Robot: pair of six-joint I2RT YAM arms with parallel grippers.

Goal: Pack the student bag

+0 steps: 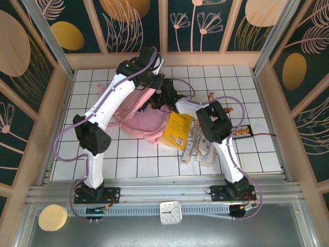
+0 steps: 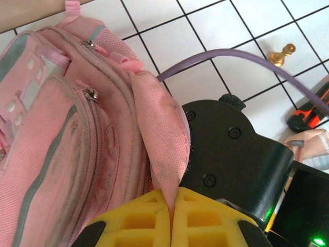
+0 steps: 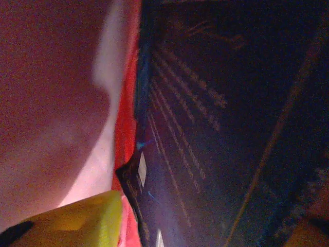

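Top view bright, evenly lit, soft shadows, left wrist sharp, right wrist dark, red-tinted, seemingly blurred close-up

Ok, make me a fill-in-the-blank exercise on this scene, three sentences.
1. The left hand is shut on a flap of the ___ student bag.
2. The book next to the bag has a ___ cover.
3. The chess pawn standing on the white tiles is coloured ___.
Missing words: pink; yellow; gold.
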